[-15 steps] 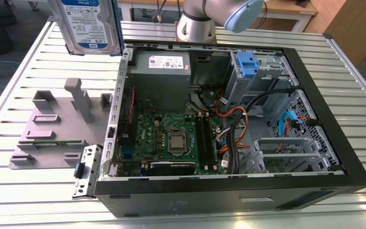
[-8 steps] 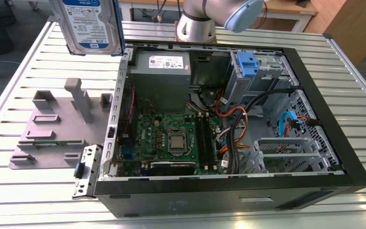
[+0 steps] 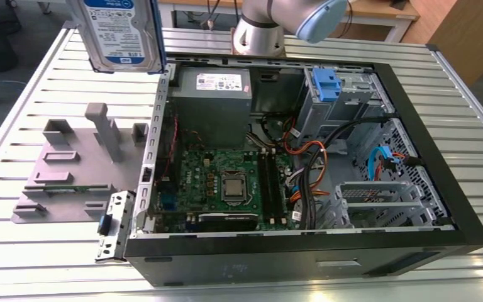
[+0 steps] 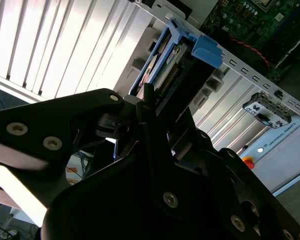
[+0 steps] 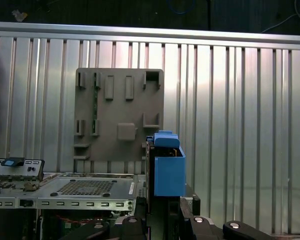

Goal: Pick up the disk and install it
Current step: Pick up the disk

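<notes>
1. One slatted metal counter (image 3: 48, 251) carries the whole scene, its ribs running across the exterior view.
2. An open black computer case (image 3: 309, 261) lies on its side on the counter, taking up the middle and the exterior view's right.
3. Inside the case, a grey power supply box (image 3: 212, 94) sits at the far end, with a green motherboard (image 3: 224, 182) nearer the viewer. A tangle of black, orange and blue cables (image 3: 309, 157) runs beside the board, and a silver drive cage (image 3: 380, 201) fills the near corner on the exterior view's right. A bare blue plastic clip (image 3: 326, 85) stands in the bay at the far corner on that side.
4. The robot arm (image 3: 263, 28), grey with a blue cap, rises behind the case's far wall.
5. A grey slotted fixture (image 3: 65, 163) rests on the counter just beside the case, on the exterior view's left. A thin green strip (image 3: 65, 187) lies in one of its slots.
6. The disk (image 3: 120, 31), silver with a blue-and-white label, hangs in the air at the exterior view's upper left. It is clear of the counter and near the case's far corner.
7. The black end effector (image 4: 162, 100) is clamped on the disk in the second wrist view, its fingers pressed against the drive's two faces. The blue end tab (image 4: 207, 50) points away from it.
</notes>
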Controlling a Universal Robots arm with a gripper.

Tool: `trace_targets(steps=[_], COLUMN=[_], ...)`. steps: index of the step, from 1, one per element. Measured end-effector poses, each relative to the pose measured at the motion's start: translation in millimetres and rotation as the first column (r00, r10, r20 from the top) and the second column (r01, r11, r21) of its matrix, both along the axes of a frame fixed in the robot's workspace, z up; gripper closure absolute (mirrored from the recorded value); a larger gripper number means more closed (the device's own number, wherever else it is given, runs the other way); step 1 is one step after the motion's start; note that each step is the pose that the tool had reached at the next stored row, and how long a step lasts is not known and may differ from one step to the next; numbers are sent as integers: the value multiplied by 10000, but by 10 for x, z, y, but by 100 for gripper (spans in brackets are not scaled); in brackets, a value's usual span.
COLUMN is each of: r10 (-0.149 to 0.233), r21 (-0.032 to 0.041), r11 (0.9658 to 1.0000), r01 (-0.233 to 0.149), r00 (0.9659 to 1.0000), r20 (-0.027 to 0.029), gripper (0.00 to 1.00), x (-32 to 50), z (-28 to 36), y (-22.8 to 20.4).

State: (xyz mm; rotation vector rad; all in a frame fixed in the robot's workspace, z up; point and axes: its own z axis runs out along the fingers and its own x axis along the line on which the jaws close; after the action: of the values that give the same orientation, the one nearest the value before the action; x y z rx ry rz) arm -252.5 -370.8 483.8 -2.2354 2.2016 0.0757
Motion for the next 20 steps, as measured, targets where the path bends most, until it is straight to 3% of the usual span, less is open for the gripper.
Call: trace_targets(steps=[20], r10=[0], r21=[0], r11=[10000], r01=[0], r00=[10000], r20=[1], gripper=[65], x=[43], z=[0], y=[0])
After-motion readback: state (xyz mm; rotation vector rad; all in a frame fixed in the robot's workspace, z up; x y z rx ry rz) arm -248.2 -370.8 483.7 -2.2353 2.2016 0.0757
